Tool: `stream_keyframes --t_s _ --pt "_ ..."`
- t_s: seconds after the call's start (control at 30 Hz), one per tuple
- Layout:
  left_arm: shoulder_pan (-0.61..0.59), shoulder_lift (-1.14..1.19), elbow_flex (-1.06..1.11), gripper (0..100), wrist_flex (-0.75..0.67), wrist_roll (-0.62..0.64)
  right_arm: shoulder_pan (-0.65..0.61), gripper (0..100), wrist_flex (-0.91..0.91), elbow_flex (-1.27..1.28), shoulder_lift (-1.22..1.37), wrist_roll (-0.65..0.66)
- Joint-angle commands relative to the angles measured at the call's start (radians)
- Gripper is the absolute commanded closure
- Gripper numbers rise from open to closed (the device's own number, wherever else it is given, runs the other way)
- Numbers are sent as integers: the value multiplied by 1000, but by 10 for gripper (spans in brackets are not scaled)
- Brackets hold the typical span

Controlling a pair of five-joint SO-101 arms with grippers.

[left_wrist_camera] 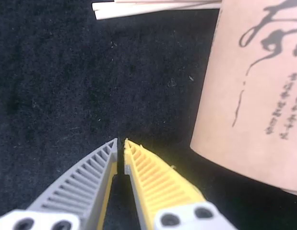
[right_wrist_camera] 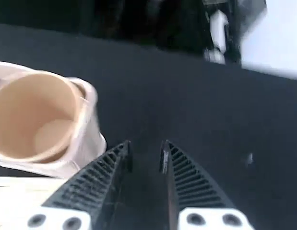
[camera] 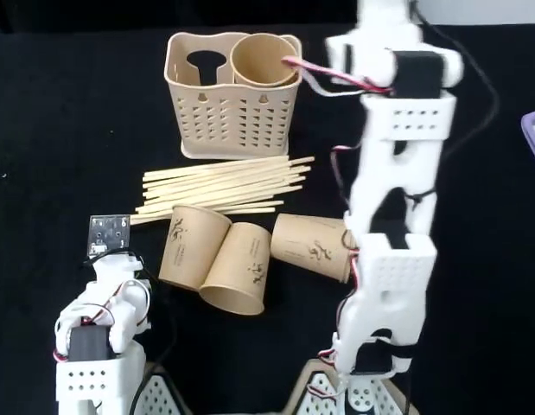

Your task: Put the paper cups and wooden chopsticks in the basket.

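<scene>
Black cloth covers the desk (camera: 60, 130) under both my arms. My left claw (left_wrist_camera: 120, 143) hangs low over that cloth near my own base, its grey and yellow fingers drawn nearly tip to tip with nothing between them. Just beside it lies the nearest cup (left_wrist_camera: 254, 86), a tan paper cup on its side with dark brush marks on its wall. Past the claw tips are the cut ends of the wooden chopsticks (left_wrist_camera: 153, 7), which lie loose on the cloth in a long flat bundle between the cups and the basket. My right arm is stretched out over the far part of the desk. My right claw (right_wrist_camera: 146, 146) holds nothing, its black fingers standing a narrow gap apart, and it sits just beside the basket (camera: 224, 121); whether it touches the rim I cannot tell. An upright cup (camera: 263, 59) stands in the basket compartment on that claw's side. In the high view the nearest cup touches a middle cup (camera: 239, 270), also on its side with its mouth toward my bases. A third cup (camera: 312, 246) lies close by, partly behind my right arm.
</scene>
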Motion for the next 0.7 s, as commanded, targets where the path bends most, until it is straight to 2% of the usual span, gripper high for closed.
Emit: stream_keyframes --t_s 0.0,0.1,0.17,0.27,0.37,0.53,0.67 --pt "7 -6 21 970 -2 9 49 895 51 8 -21 2" --pt "-8 -6 21 970 -2 2 98 894 49 74 -90 3" --pt "-58 -8 5 970 -23 2 123 894 49 159 -168 5" --pt "-173 -6 -81 970 -133 9 153 893 49 375 -348 9" --pt "-297 -6 -148 970 -241 11 155 893 46 656 -596 54" --pt "-392 -6 -163 970 -400 11 117 893 -17 1191 -1033 175" --pt "-367 -6 -130 970 -410 5 118 877 -146 1707 -1348 344"
